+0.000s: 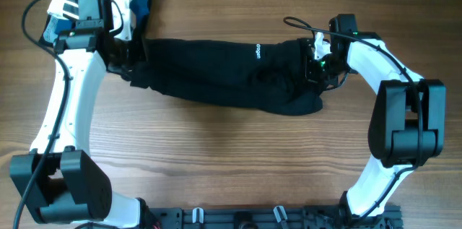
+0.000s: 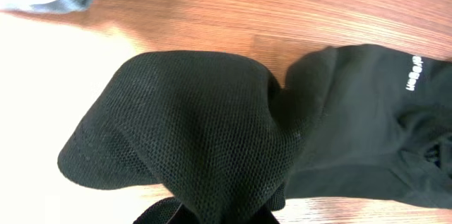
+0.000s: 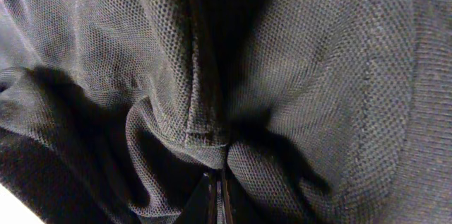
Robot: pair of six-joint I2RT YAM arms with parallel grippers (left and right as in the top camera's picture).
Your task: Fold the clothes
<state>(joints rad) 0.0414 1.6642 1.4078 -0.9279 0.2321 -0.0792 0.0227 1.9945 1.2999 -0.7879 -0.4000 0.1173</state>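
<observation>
Clothes point(image 1: 216, 77) between clamped left fingers point(image 2: 161, 213) and right fingers point(image 3: 212, 194), arms point(image 1: 72, 99) bent

Overhead view: illumination is bright and even from above. The wooden surface point(image 1: 216, 157) is well exposed, with only soft, short shadows along the arms. The black garment point(image 1: 216, 77) is underexposed and its folds are barely legible. Its logo point(image 1: 258, 50) is small but legible.

Left wrist view: the surface point(image 2: 212, 12) is blown out to white glare across the left side. The weave of the black garment point(image 2: 191, 125) is sharp in the centre and softer towards the right edge.

Right wrist view: dim. The black garment point(image 3: 318, 75) fills the frame, grey where light reaches it and near-black in the creases. Its weave is crisp.
</observation>
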